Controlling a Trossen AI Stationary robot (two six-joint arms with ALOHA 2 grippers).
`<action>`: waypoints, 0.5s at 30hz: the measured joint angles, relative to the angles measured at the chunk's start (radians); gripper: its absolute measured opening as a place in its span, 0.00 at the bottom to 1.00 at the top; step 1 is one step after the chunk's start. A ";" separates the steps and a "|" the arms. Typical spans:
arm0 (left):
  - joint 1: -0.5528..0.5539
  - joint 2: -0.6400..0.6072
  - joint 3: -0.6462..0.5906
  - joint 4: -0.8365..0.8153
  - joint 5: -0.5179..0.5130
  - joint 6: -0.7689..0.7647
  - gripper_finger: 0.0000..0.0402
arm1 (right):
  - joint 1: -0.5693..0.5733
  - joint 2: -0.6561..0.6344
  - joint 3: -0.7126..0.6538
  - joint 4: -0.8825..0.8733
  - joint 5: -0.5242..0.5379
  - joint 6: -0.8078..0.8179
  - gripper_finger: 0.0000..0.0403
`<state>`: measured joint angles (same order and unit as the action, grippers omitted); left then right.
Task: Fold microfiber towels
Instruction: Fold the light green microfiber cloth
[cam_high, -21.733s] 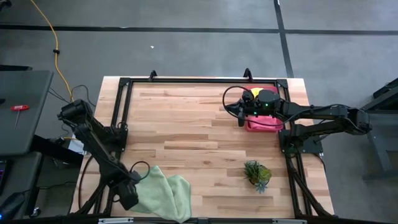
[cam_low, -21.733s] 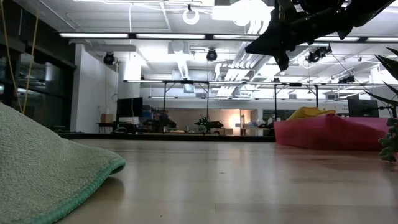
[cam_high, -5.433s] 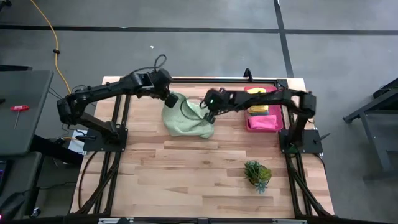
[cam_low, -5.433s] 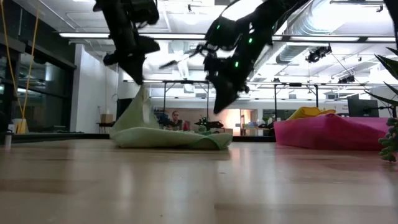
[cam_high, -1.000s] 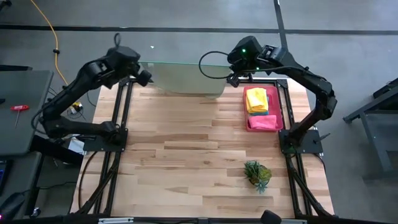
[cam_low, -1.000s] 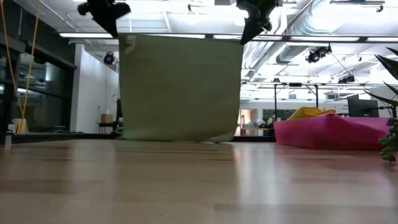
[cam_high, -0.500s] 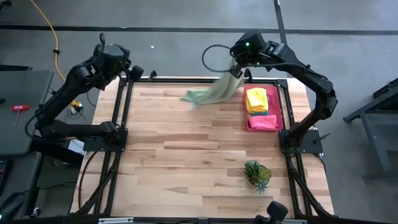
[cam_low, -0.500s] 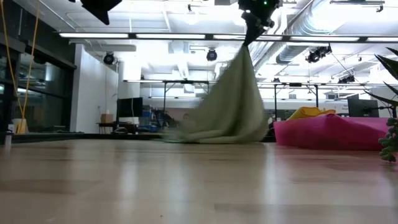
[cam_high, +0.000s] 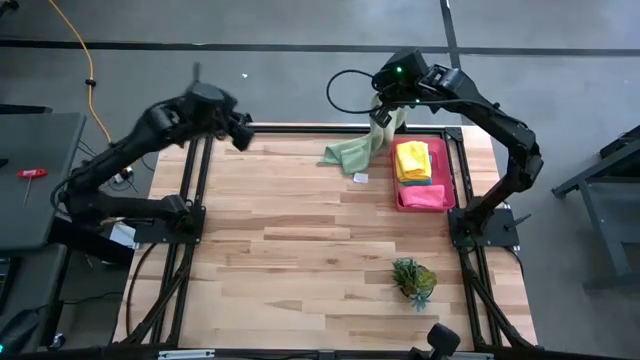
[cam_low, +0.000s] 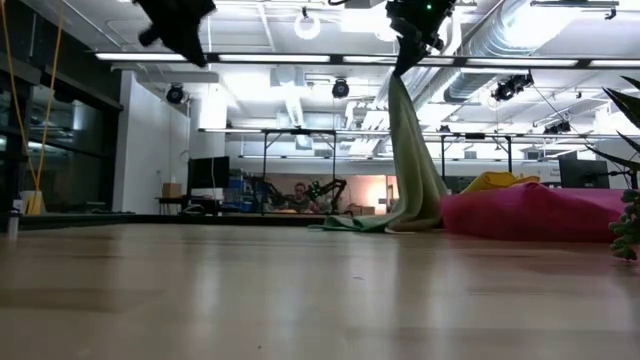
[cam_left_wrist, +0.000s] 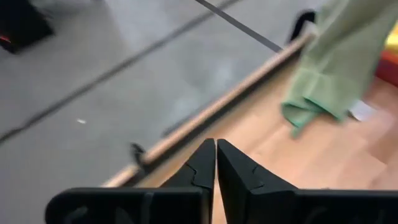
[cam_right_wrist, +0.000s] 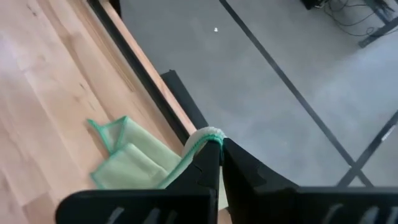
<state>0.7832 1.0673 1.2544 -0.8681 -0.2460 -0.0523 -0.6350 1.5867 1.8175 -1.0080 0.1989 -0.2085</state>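
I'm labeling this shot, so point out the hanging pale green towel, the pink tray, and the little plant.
pale green towel (cam_high: 352, 152), high view, its bunched lower part.
pink tray (cam_high: 424, 198), high view, its near end.
plant (cam_high: 413, 279), high view, its leafy middle.

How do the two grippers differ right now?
The right gripper is shut on a corner of the pale green towel, which hangs down to the table; the left gripper is shut on nothing. The right one is above the table's far edge near the pink tray; the left hovers over the far left corner. Both are raised.
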 joint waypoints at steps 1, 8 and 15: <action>-0.016 0.012 -0.030 0.025 0.018 -0.018 0.03 | 0.000 0.000 0.000 0.000 -0.005 0.004 0.00; -0.217 0.176 -0.180 0.283 0.032 -0.050 0.21 | 0.000 0.000 0.000 -0.004 -0.012 0.030 0.00; -0.367 0.451 -0.181 0.588 -0.029 0.013 0.42 | 0.000 0.000 0.000 -0.006 -0.076 0.106 0.00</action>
<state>0.4163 1.5180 1.0729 -0.2806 -0.2746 -0.0396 -0.6346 1.5869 1.8175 -1.0138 0.1226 -0.1029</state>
